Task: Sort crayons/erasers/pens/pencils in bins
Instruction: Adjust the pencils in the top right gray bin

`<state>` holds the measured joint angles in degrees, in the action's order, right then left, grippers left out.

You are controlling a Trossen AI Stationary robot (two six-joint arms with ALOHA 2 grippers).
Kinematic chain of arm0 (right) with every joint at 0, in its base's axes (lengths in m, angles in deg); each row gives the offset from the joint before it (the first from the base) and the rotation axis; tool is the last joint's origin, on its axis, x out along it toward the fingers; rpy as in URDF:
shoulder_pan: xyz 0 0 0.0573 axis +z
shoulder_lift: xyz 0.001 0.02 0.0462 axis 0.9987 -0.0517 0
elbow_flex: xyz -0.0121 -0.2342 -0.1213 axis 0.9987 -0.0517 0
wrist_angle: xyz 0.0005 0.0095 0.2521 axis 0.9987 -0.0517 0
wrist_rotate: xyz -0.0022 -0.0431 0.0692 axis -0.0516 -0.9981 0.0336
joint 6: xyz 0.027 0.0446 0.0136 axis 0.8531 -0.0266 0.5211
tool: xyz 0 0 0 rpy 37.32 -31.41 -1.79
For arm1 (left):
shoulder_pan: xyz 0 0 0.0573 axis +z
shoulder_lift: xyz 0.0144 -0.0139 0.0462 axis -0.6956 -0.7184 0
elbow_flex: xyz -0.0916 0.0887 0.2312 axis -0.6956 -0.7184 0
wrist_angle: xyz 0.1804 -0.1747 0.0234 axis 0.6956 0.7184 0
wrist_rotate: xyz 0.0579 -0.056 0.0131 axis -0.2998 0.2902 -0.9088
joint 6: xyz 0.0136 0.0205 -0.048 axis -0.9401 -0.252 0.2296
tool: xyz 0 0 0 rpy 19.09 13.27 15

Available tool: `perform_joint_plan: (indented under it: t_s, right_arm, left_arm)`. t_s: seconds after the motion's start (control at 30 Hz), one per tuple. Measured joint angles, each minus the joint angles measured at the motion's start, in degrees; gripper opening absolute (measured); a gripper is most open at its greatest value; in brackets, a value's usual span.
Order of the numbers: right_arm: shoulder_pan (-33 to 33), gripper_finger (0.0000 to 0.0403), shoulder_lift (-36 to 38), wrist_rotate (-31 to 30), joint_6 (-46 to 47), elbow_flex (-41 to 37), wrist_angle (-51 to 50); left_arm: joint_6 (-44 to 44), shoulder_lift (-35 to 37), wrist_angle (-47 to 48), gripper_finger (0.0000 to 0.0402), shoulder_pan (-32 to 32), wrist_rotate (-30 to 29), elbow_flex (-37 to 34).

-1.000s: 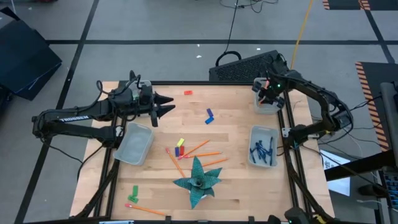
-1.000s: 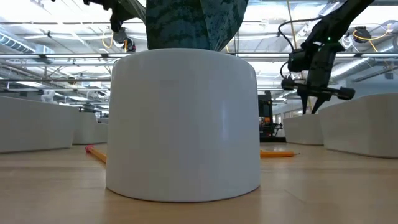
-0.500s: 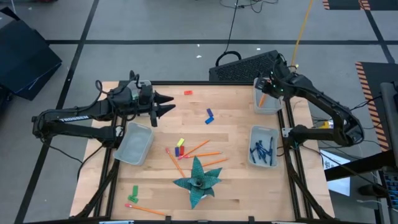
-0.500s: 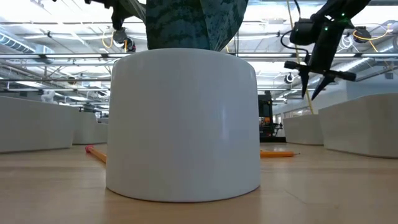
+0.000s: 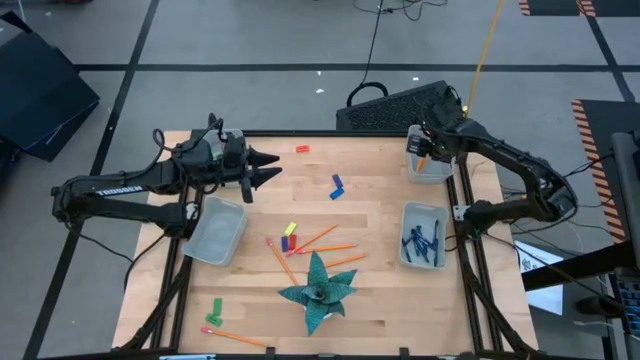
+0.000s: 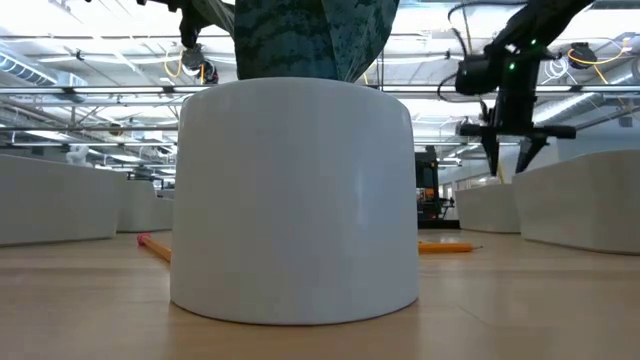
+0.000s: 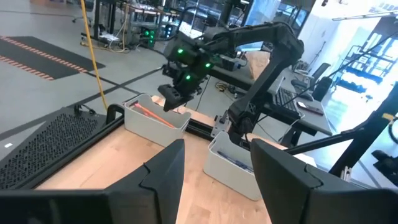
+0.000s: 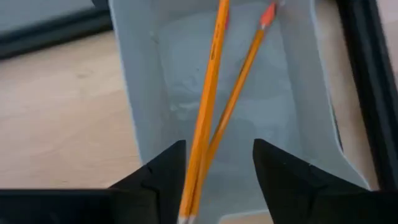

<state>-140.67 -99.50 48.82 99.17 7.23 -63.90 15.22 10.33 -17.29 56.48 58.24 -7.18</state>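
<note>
I had my right gripper (image 5: 424,158) over the far right bin (image 5: 431,176), the one at the back corner of the table, because that was where the pencils belonged. My fingers (image 8: 158,180) stood spread apart, and two orange pencils (image 8: 221,106) lay slanted between them down inside that tray, one crossing the other. Whether the nearer one was touching a finger or already lying free, I could not tell; I judged it as a drop just made or about to finish.

The nearer right bin (image 5: 421,212) held the dark blue pens (image 5: 421,241), so that sort looked largely done. More pencils (image 5: 322,240) lay loose on the wood near the middle, beside a yellow piece (image 5: 291,229) and a blue piece (image 5: 338,186), with another pencil (image 5: 235,336) and a green piece (image 5: 215,309) near the front left corner.

My left gripper (image 5: 262,167) waited over the back left of the table, fingers parted and holding nothing, near the empty left bin (image 5: 216,230). The potted plant (image 5: 318,287) stood among the loose pencils, so reaching them would call for care.
</note>
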Motion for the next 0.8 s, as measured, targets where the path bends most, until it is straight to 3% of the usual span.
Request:
perform_joint_plan:
  t_s: [0.17,0.3,0.5,0.8]
  right_arm:
    - [-3.0,0.0187,-4.2,4.9,-0.2,0.0,-0.1]
    - [-4.5,0.0187,-6.5,5.3,-0.9,0.0,-0.9]
    - [-4.5,0.0187,-8.3,8.5,-1.5,0.0,5.2]
    - [-4.4,0.0168,-10.4,6.7,-1.9,0.0,4.8]
  left_arm:
    - [0.1,0.0,0.0,0.0186,0.0,0.0,0.0]
    - [1.1,0.0,0.0,0.0186,0.0,0.0,0.0]
    - [1.0,0.0,0.0,0.0186,0.0,-0.3,0.0]
    - [0.4,-0.2,-0.1,0.0186,0.0,-0.7,0.0]
